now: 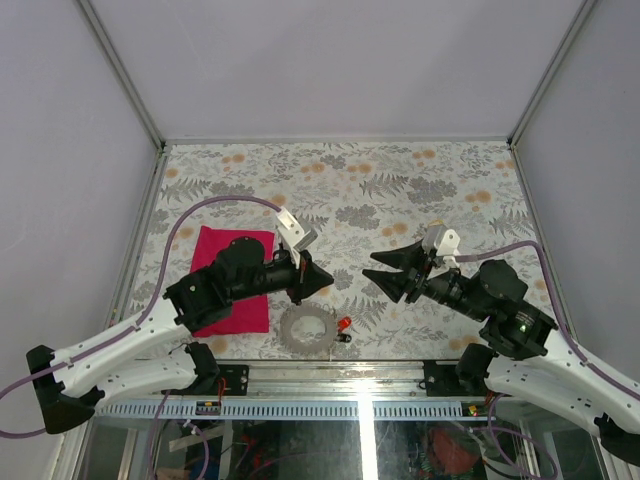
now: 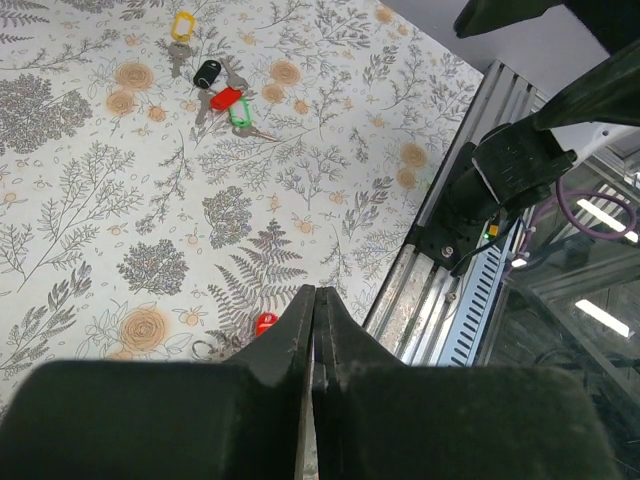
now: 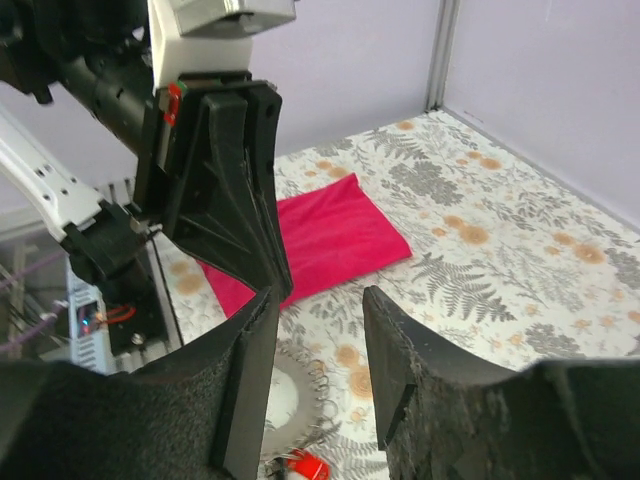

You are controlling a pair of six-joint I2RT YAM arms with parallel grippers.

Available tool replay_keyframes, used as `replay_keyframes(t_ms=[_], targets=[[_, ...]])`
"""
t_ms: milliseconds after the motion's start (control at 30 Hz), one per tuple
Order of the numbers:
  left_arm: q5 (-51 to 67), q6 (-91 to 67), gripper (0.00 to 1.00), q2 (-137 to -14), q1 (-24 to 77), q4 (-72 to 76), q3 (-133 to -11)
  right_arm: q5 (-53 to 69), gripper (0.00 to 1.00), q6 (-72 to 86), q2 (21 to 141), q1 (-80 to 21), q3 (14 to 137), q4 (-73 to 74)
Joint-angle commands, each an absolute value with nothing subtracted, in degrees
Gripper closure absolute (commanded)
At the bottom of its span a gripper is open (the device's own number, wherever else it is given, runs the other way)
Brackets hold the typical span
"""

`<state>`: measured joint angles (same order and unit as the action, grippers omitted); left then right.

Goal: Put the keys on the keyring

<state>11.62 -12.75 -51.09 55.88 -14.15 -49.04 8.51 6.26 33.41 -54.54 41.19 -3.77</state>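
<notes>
The left gripper [image 2: 313, 300], a black two-finger claw, has its jaws pressed tight together with nothing seen between them. It hangs above the floral-patterned worktop [image 1: 400, 180] at the middle of the top view, nose to nose with the right gripper [image 3: 320, 300], whose jaws stand partly apart and empty. The keyring [image 1: 305, 328], a wide, flat grey ring with an open middle and a thin chain along its edge, lies at lower centre of the top view, below the gap between the two grippers and just beside the flat magenta cloth [image 1: 235, 280]. A small red-headed key [image 1: 343, 324] lies at its right edge, and whether it is threaded on cannot be told. The other keys [image 2: 227, 98], tiny metal ones with yellow, black, red and green plastic heads, lie bunched at the upper left of the left wrist view, well apart from the chain. The step in hand looks like a fresh reach for a key or the chain's end. To do it well, one gripper should probably pinch the chain close to its clasp and lift that end free of the ring. The other should take a single key by its plastic head, leaving the hole clear. The bunched keys may come up together, so approaching an outer one from the side seems wise.
</notes>
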Motion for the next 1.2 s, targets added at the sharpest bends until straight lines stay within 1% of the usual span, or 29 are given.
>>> replay_keyframes(t_ms=[0, 100, 167, 233, 300, 367, 433, 533, 633, 767, 1000, 1167], targets=[[11.66, -11.77, 1.0, -51.25, 55.81, -15.98, -51.1, 8.12, 0.55, -3.3, 32.16, -54.85, 40.83, -2.86], [9.06, -12.18, 1.0, -50.91, 55.75, -17.38, -50.85, 4.76, 0.55, -2.29, 31.67, -54.86, 39.9, -1.6], [4.21, -13.97, 0.92, -50.45, 55.71, -18.11, -50.08, 2.57, 0.53, -0.3, 31.95, -54.89, 39.13, -0.2], [0.05, -16.29, 0.8, -49.75, 55.67, -18.15, -48.64, 0.83, 0.51, 2.28, 32.9, -54.9, 38.65, 1.84], [-2.02, -18.8, 0.74, -49.63, 55.21, -17.88, -47.07, 0.71, 0.5, 4.71, 34.07, -54.9, 38.02, 3.12], [-2.47, -21.77, 0.65, -50.28, 53.94, -17.93, -45.96, 0.7, 0.46, 6.71, 35.37, -54.9, 37.25, 3.83], [-2.04, -23.93, 0.61, -51.33, 52.54, -18.2, -45.08, 0.55, 0.43, 9.45, 36.79, -54.84, 36.44, 4.14], [-3.26, -27.34, 0.58, -52.28, 50.9, -18.75, -43.6, 1.5, 0.41, 12.4, 40.11, -54.84, 37.06, 6.51], [-5.02, -31.06, 0.54, -51.88, 49.25, -19.49, -41.92, 1.13, 0.4, 15.24, 45.02, -54.91, 39.17, 10.77], [-7.91, -37.38, 0.53, -51.23, 47.09, -20.82, -39.01, 0.83, 0.4, 18.64, 50.17, -54.87, 40.11, 12.2], [-9.8, -42.76, 0.53, -50.67, 46.26, -21.74, -34.2, 4.84, 0.45, 28.12, 59.09, -54.84, 41.1, 9.62], [-7.61, -43.14, 0.52, -50.76, 46.15, -18.98, -30.8, 5.95, 0.53, 35.48, 64.37, -54.94, 41.26, 7.06]])
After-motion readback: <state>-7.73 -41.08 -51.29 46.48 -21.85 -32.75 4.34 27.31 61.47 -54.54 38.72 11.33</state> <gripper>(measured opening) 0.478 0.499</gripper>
